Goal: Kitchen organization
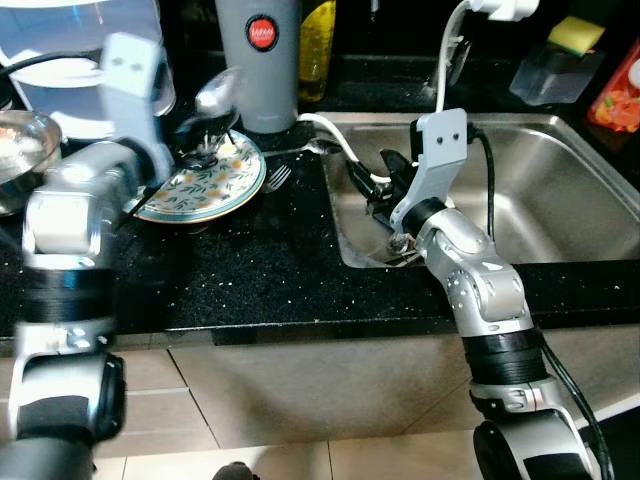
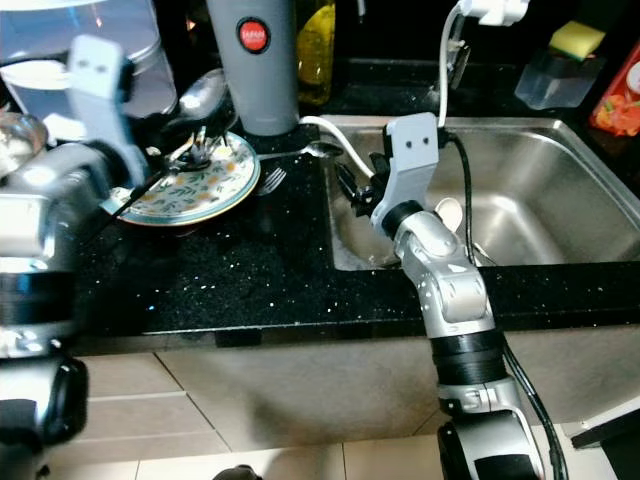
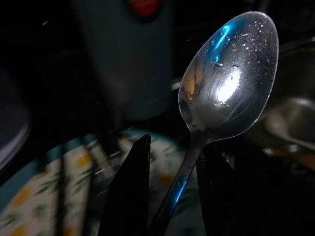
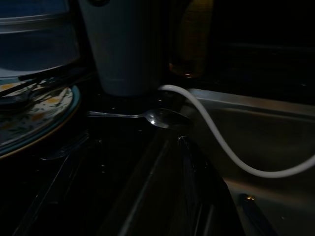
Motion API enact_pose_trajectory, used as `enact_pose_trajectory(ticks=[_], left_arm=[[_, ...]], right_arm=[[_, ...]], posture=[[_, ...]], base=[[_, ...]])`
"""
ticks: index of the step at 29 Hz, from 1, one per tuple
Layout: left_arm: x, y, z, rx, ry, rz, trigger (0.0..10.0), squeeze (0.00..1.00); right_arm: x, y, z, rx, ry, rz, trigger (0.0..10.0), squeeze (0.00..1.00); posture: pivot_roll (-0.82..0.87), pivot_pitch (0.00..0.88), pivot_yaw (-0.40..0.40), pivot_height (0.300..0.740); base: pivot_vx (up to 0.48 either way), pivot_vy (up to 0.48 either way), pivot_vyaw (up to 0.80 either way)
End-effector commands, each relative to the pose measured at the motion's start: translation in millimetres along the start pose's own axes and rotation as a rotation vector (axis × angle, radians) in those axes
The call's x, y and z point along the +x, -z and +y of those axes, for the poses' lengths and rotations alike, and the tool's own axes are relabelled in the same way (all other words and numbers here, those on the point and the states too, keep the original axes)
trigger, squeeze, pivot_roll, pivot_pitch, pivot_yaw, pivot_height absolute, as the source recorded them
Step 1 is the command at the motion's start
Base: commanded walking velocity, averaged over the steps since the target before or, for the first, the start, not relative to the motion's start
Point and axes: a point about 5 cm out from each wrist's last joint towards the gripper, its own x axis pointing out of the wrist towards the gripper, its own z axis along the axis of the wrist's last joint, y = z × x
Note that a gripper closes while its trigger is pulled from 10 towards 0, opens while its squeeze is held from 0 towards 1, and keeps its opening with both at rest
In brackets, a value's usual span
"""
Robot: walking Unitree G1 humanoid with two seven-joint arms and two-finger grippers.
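Observation:
My left gripper (image 1: 208,138) hangs just over a floral plate (image 1: 240,186) on the black counter. It is shut on the handle of a wet steel spoon (image 3: 229,83), whose bowl (image 1: 218,92) points up toward the grey canister. A second spoon (image 1: 320,147) lies on the counter at the sink's left rim, and a fork (image 1: 278,178) rests beside the plate. My right gripper (image 1: 378,188) is low at the sink's left edge, open and holding nothing, facing that second spoon (image 4: 165,118).
A grey canister with a red badge (image 1: 258,60) stands behind the plate, with a yellow bottle (image 1: 317,40) next to it. A white cable (image 1: 335,135) drapes into the steel sink (image 1: 560,200). A steel bowl (image 1: 20,150) and a plastic storage container are at the left.

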Motion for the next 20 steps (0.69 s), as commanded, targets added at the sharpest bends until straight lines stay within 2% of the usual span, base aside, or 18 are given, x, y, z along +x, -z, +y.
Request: enact_pose_trajectory(ticks=[1, 3, 4, 5, 6, 7, 8, 9, 10, 12, 13, 14, 17, 18, 20], left_arm=[[3.6, -3, -14.2, 0.004, 0.034, -0.018, 10.0, 0.0], [18.5, -2, -22.8, -0.014, 0.023, -0.035, 10.0, 0.0], [18.5, -2, -22.8, -0.014, 0.023, -0.035, 10.0, 0.0], [30.6, -2, -28.4, -0.029, 0.027, -0.05, 10.0, 0.0], [30.6, -2, -28.4, -0.029, 0.027, -0.05, 10.0, 0.0], [45.3, -1, -36.1, -0.073, 0.046, -0.056, 10.0, 0.0], [45.3, -1, -36.1, -0.073, 0.046, -0.056, 10.0, 0.0], [65.9, -1, -51.8, -0.145, 0.103, -0.054, 10.0, 0.0], [65.9, -1, -51.8, -0.145, 0.103, -0.054, 10.0, 0.0], [85.8, 10, -60.1, -0.227, 0.085, 0.032, 10.0, 0.0], [85.8, 10, -60.1, -0.227, 0.085, 0.032, 10.0, 0.0], [94.5, 17, -66.6, -0.25, 0.093, 0.089, 10.0, 0.0], [101.2, 22, -73.8, -0.27, 0.104, 0.133, 10.0, 0.0], [105.2, 26, -79.7, -0.254, 0.116, 0.159, 10.0, 0.0], [109.8, 27, -89.2, -0.19, 0.146, 0.149, 10.0, 0.0]], right_arm=[[1.9, -2, -0.9, 0.02, -0.005, -0.01, 10.0, 0.0], [4.1, -4, 3.1, 0.067, -0.03, -0.027, 10.0, 0.0], [4.1, -4, 3.1, 0.067, -0.03, -0.027, 10.0, 0.0], [5.2, -5, 4.1, 0.081, -0.032, -0.033, 10.0, 0.0], [5.2, -5, 4.1, 0.081, -0.032, -0.033, 10.0, 0.0], [6.1, -5, 4.7, 0.089, -0.03, -0.039, 10.0, 0.0], [6.1, -5, 4.7, 0.089, -0.03, -0.039, 10.0, 0.0], [6.6, -7, 4.5, 0.092, -0.017, -0.048, 10.0, 0.0], [6.6, -7, 4.5, 0.092, -0.017, -0.048, 10.0, 0.0], [4.9, -10, -1.4, 0.085, 0.043, -0.067, 10.0, 0.0], [4.9, -10, -1.4, 0.085, 0.043, -0.067, 10.0, 0.0], [2.2, -15, -8.9, 0.071, 0.104, -0.097, 10.0, 0.0], [-1.5, -21, -16.9, 0.086, 0.156, -0.134, 10.0, 0.0], [-5.0, -25, -22.0, 0.119, 0.182, -0.161, 10.0, 0.0], [-9.6, -25, -25.0, 0.197, 0.196, -0.162, 10.0, 0.0]], posture=[[0.22, 0.026, -0.053, 0.74], [0.23, 0.027, -0.058, 0.74], [0.23, 0.027, -0.058, 0.74], [0.23, 0.029, -0.057, 0.74], [0.23, 0.029, -0.057, 0.74], [0.23, 0.032, -0.053, 0.74], [0.23, 0.032, -0.053, 0.74], [0.22, 0.035, -0.044, 0.74], [0.22, 0.035, -0.044, 0.74], [0.2, 0.04, -0.03, 0.74], [0.2, 0.04, -0.03, 0.74], [0.18, 0.046, -0.016, 0.74], [0.17, 0.049, -0.007, 0.74], [0.15, 0.053, 0.006, 0.74], [0.12, 0.057, 0.021, 0.74]], base=[[0.0, 0.0, 0.0], [0.0, 0.0, 0.0], [0.0, 0.0, 0.0], [0.0, 0.0, 0.0], [0.0, 0.0, 0.0], [0.0, 0.0, 0.0], [0.0, 0.0, 0.0], [0.0, 0.0, 0.0], [0.0, 0.0, 0.0], [0.0, 0.0, 0.0], [0.0, 0.0, 0.0], [0.0, 0.0, 0.0], [0.0, 0.0, 0.0], [0.0, 0.0, 0.0], [0.0, 0.0, 0.0]])
